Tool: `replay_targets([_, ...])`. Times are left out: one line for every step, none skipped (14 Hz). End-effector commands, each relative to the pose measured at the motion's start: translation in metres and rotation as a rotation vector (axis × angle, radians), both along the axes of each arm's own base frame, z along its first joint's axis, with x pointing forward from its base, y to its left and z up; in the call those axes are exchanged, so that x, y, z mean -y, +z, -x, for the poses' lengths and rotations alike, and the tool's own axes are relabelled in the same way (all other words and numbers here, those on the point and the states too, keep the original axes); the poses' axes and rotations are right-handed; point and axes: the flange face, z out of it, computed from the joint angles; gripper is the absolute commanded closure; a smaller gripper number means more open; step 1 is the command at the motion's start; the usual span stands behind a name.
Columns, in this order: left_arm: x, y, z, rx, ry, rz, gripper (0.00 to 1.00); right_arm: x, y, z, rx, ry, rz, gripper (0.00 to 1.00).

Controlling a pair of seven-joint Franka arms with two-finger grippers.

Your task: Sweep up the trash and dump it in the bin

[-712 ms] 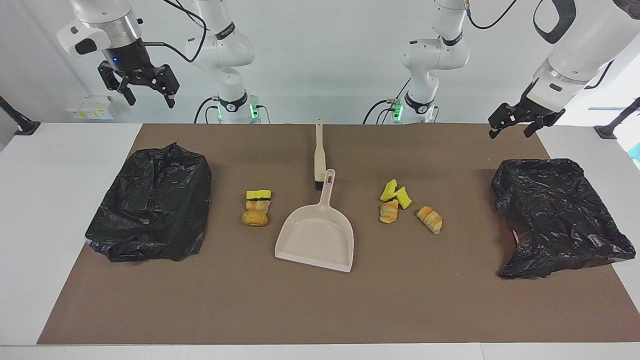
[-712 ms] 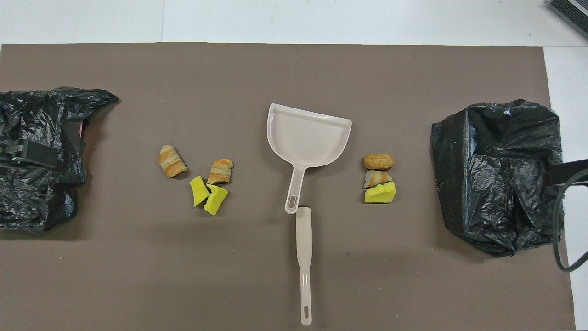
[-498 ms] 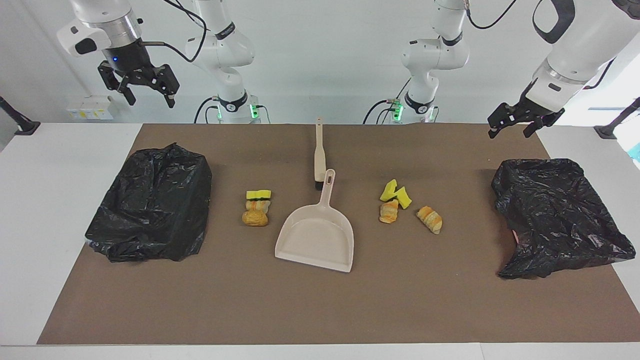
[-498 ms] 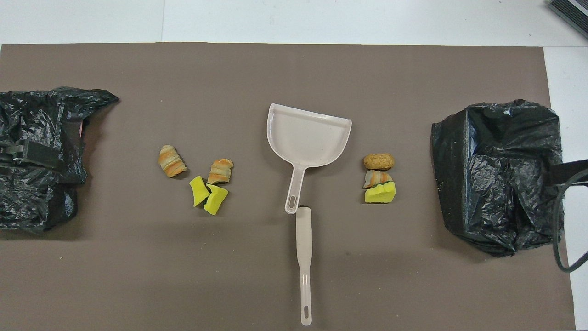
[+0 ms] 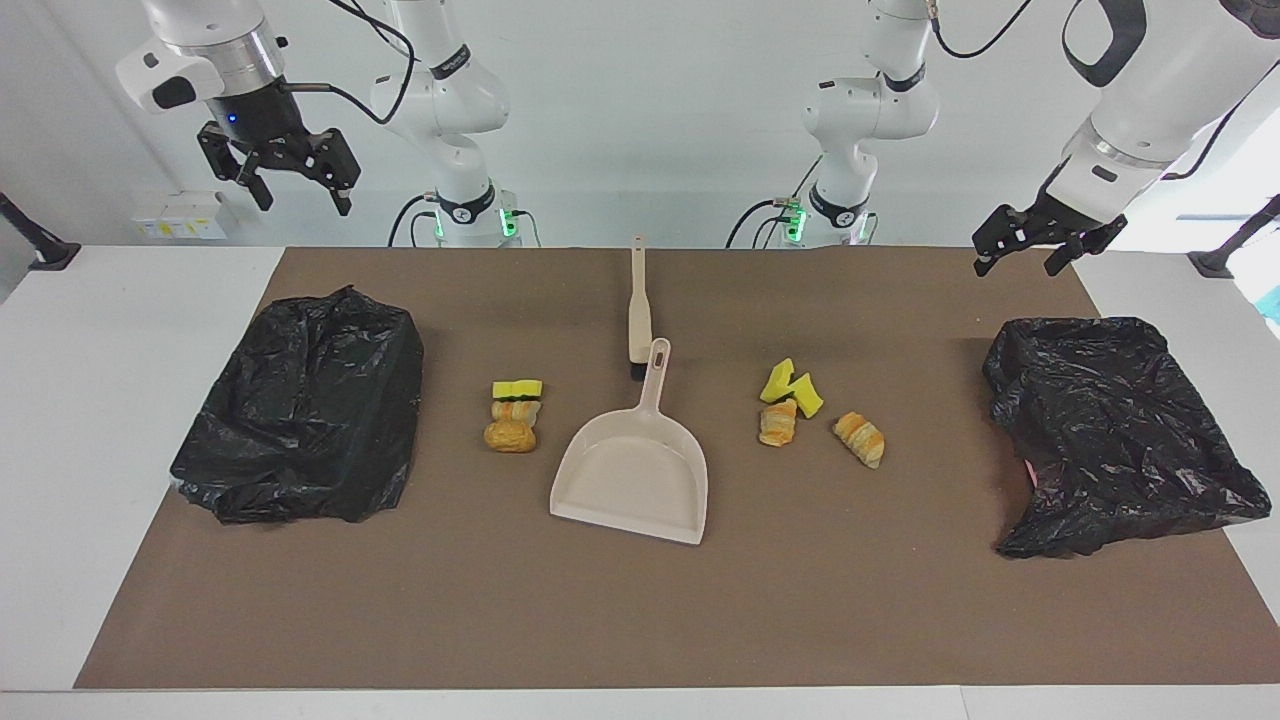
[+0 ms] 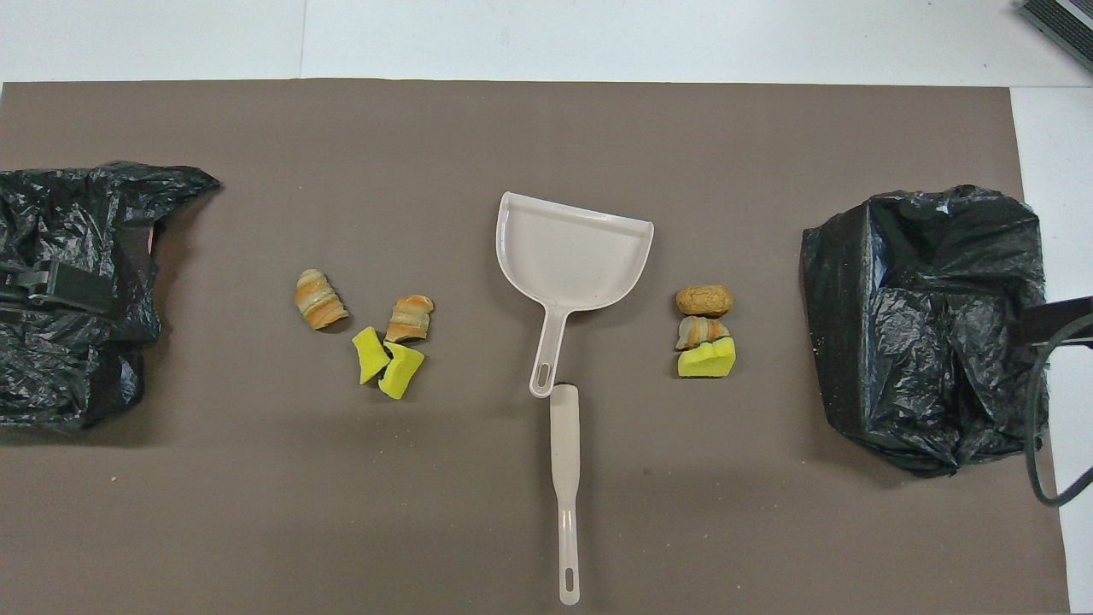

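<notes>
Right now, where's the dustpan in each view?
Facing view: dustpan at mat centre, handle pointing up toward the robots.
Overhead view: dustpan at centre, handle pointing down toward the robots.
Shared landmark: the hand brush lies just past the handle's end, nearer the robots.

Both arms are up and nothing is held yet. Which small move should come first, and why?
Probably bring the left gripper, open and raised, down first; the hand brush lies untouched nearer to the robots than the dustpan. The trash lies loose on the mat and the right gripper waits, open.
</notes>
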Motion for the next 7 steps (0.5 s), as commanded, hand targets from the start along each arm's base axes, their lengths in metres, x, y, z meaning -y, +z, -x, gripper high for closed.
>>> replay_targets([0.005,0.001,0.003,0.012,-0.021,-0.002,0.0,-0.001,0.003,0.007,0.003,0.016,-0.004,0.0])
replay_targets([0.009,-0.001,0.004,0.007,-0.027,-0.003,0.0,-0.001,0.003,0.006,0.006,0.017,-0.004,0.0])
replay_targets([0.014,0.001,0.006,0.01,-0.036,-0.002,0.0,-0.001,0.002,0.006,0.005,0.02,-0.004,0.0])
replay_targets([0.018,0.0,0.006,0.009,-0.047,-0.002,0.0,-0.001,0.002,0.007,0.003,0.022,-0.006,0.0])
replay_targets([0.027,-0.001,0.007,0.006,-0.079,-0.001,0.0,-0.001,0.001,0.007,-0.004,0.022,-0.005,0.0])
replay_targets([0.035,-0.001,0.008,0.006,-0.099,0.001,0.0,-0.001,0.001,0.008,-0.008,0.022,-0.005,0.0])
replay_targets([0.046,-0.001,0.01,0.006,-0.12,0.003,0.0,-0.001,0.002,0.008,-0.009,0.023,-0.007,0.0])
